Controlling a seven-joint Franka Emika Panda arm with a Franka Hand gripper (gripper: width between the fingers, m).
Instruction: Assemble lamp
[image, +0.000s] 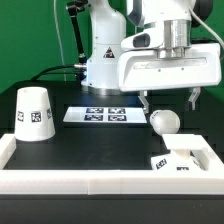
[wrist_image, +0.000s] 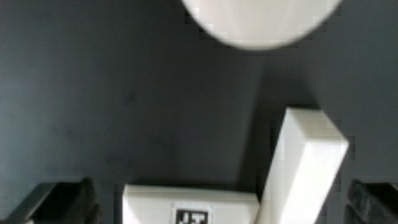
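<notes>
The ball-shaped bulb (image: 164, 122) lies on the black table at the exterior view's right. The flat square base (image: 184, 159) lies in the near right corner, against the white border wall. The tapered shade (image: 33, 113) stands at the left. My gripper (image: 170, 100) hangs open and empty above the base, its fingers to either side. In the wrist view the bulb (wrist_image: 263, 20) is apart from the tagged base (wrist_image: 187, 205), which lies between my dark fingertips (wrist_image: 50, 205). The jaws stand wide apart and hold nothing.
The marker board (image: 103, 115) lies at the back middle of the table. A white border wall (image: 100, 184) runs along the front and sides; part of it rises beside the base in the wrist view (wrist_image: 306, 160). The robot's pedestal (image: 100, 60) stands behind.
</notes>
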